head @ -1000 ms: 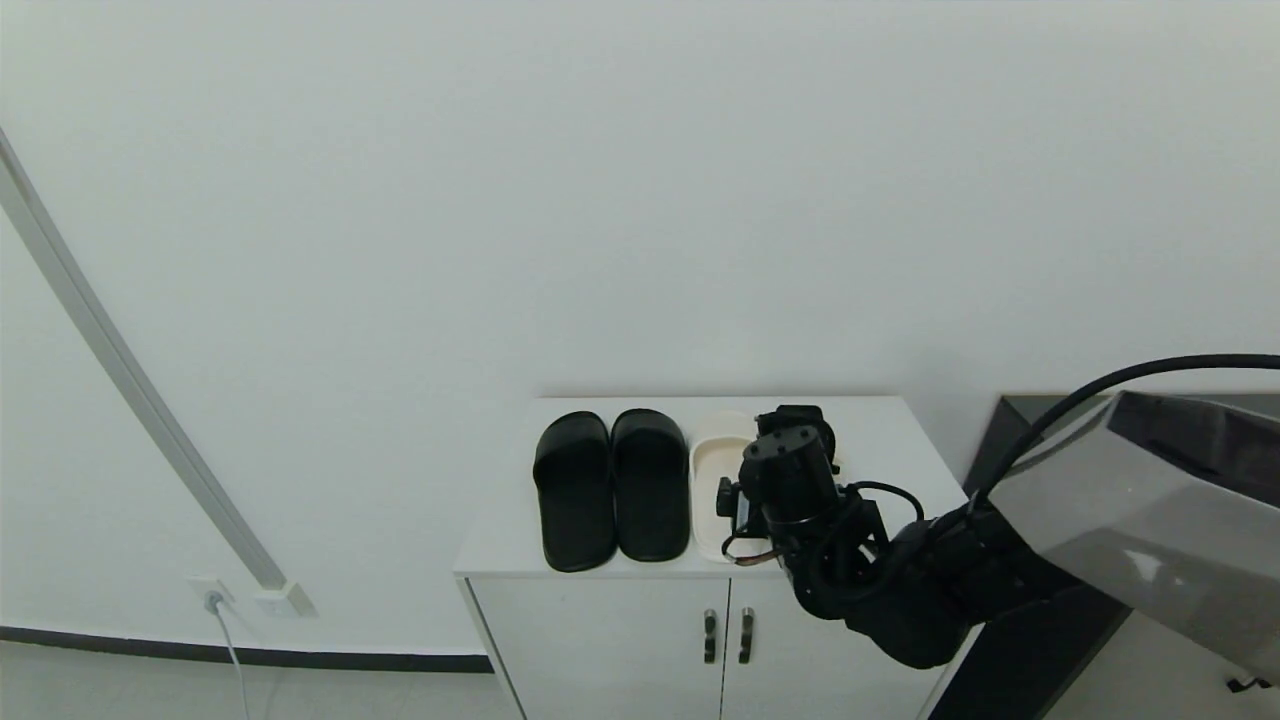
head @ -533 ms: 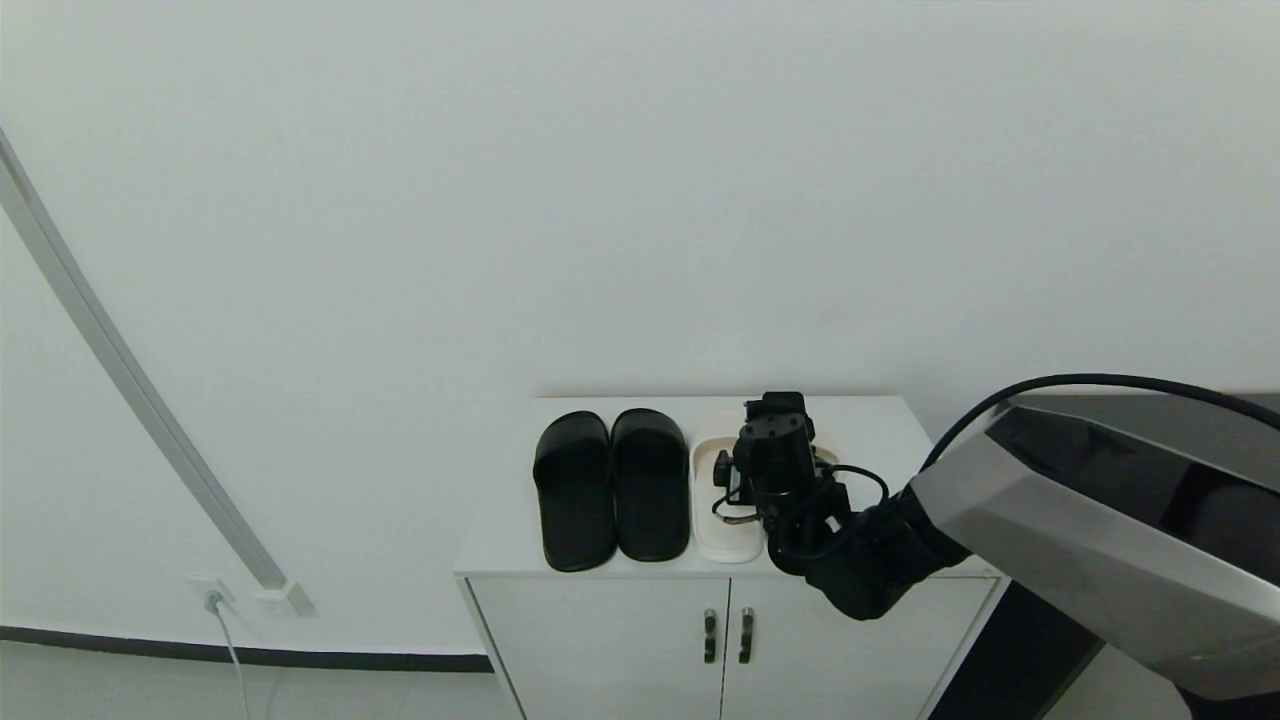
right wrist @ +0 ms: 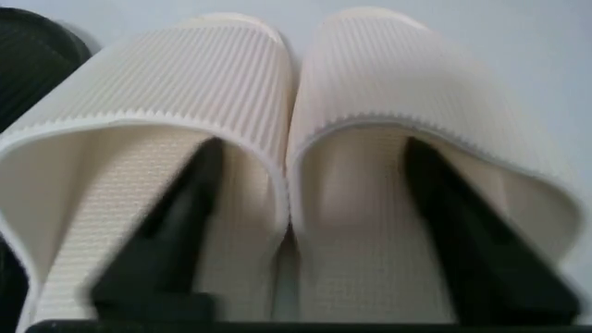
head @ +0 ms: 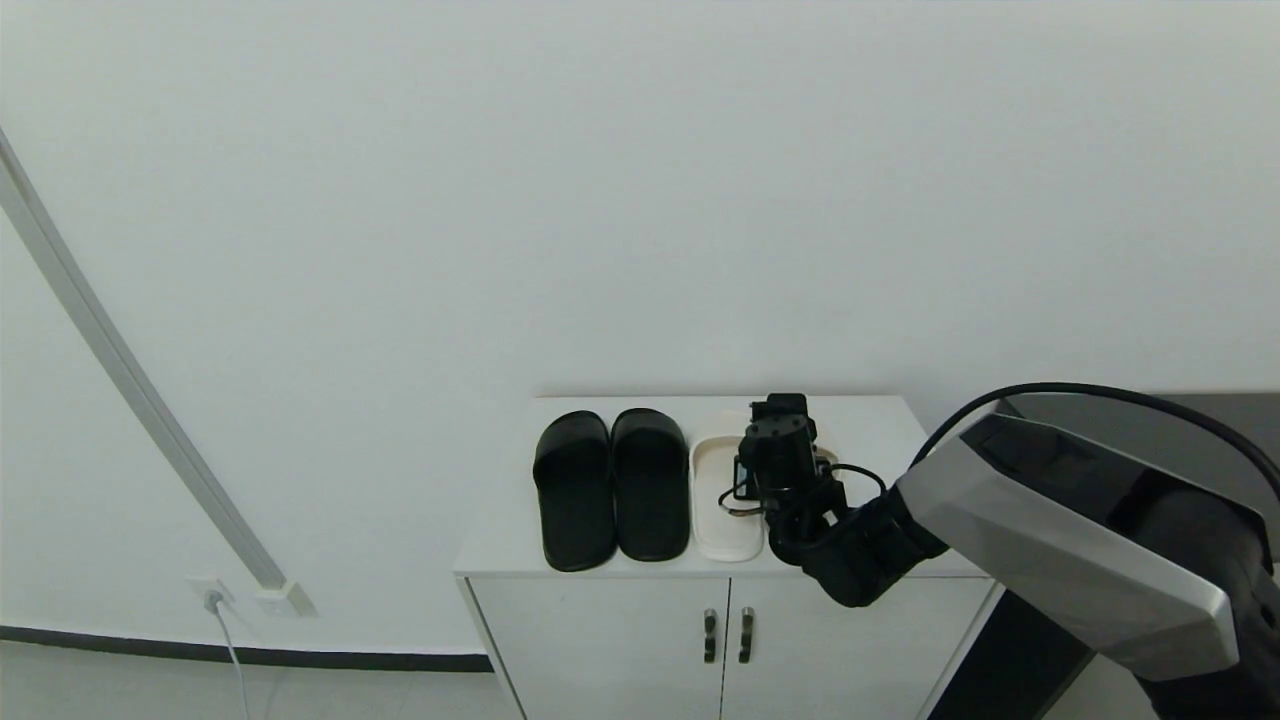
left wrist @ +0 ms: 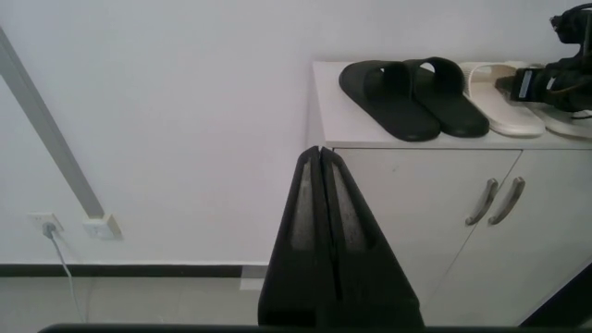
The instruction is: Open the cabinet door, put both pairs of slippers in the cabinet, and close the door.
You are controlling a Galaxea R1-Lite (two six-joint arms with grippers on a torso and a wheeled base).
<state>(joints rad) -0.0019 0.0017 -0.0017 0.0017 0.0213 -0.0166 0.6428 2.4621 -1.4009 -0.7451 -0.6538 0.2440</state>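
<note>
We saw the right arm [head: 1050,540] stretched in from the near right, across the front edge of the white cabinet [head: 600,650]. Its wrist was turned so that the right tool [head: 786,405] pointed toward the far wall, low over the cream slippers [head: 722,505]. That tool was spread. In the right wrist view one dark finger [right wrist: 171,236] lay over the footbed of each cream slipper, with the pair's two adjoining inner walls between the fingers. We could not tell whether the fingers touched the footbeds.

The cream pair lay side by side on the cabinet top [head: 880,430], right of the middle, with its ribbed straps toward the wall. Just to its left lay the black slippers [head: 650,485], also side by side with toes toward the wall. Both cabinet doors were closed, their two handles [head: 710,636] standing next to each other at the middle seam.

The left tool [left wrist: 321,162] was off to the left of the cabinet, well apart from it. Its fingers were pressed together on nothing and pointed toward the wall beside the cabinet. A wall socket [head: 210,592] with a cable plugged in sat low on the far left.
</note>
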